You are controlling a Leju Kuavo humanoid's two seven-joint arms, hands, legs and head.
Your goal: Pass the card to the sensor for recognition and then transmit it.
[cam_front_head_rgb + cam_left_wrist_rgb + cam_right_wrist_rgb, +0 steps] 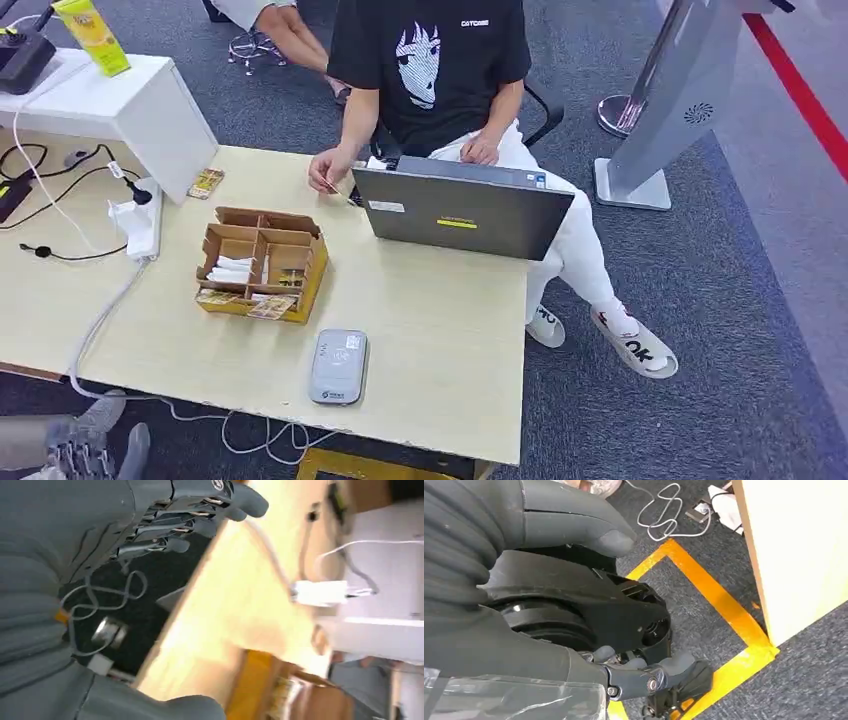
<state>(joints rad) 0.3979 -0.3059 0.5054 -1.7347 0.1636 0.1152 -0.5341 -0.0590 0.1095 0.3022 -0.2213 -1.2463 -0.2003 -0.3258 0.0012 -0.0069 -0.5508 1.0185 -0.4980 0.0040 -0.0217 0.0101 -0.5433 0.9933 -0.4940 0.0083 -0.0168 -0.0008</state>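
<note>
1. Head view shows the card [327,186] pinched in the person's hand [329,167] at the table's [440,330] far edge, just left of the laptop [460,208]; the grey sensor [338,366] lies near the front edge, the cardboard box [262,262] behind it.
2. Left wrist view shows the left hand [170,515] just off the table edge, higher than the top, fingers loosely apart, holding nothing.
3. Right wrist view shows the right hand [589,595] above yellow floor tape [719,605], fingers apart and empty.
</note>
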